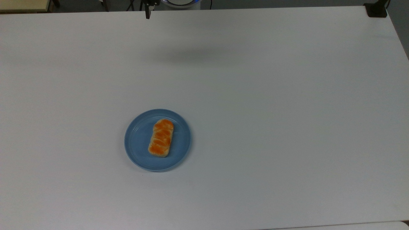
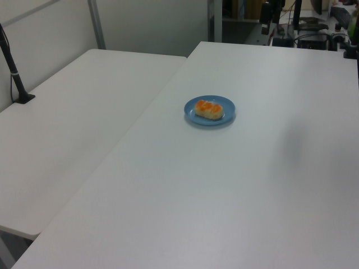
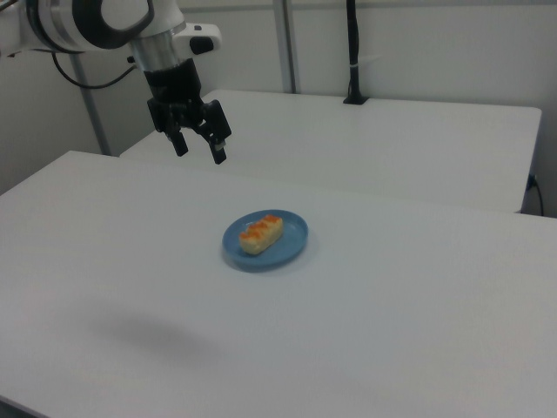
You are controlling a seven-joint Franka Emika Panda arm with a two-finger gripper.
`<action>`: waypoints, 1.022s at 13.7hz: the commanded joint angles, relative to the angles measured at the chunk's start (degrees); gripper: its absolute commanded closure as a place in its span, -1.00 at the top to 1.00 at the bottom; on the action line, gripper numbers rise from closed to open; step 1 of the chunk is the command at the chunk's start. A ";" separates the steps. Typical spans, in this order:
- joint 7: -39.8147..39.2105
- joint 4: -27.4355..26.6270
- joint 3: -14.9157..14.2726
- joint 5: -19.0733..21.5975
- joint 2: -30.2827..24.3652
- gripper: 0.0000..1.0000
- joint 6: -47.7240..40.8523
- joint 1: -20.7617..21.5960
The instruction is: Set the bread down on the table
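The bread, a small braided bun with an orange-brown top, lies in the middle of a round blue plate. The plate rests on the white table. In the right view my gripper hangs open high above the table, up and to the left of the plate, with nothing between its fingers. One fingertip shows at the top view's upper edge, far from the bread.
A second white table adjoins this one. A black post stands clamped on it. A black clamp sits at the top view's upper right corner of the table.
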 commanded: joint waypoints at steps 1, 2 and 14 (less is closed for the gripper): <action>-0.88 -1.77 -0.91 1.14 -1.80 1.00 1.13 0.29; -0.97 -1.77 -0.91 1.22 -1.63 1.00 1.13 0.29; -1.40 -1.86 -0.82 1.05 -1.54 1.00 -0.10 0.64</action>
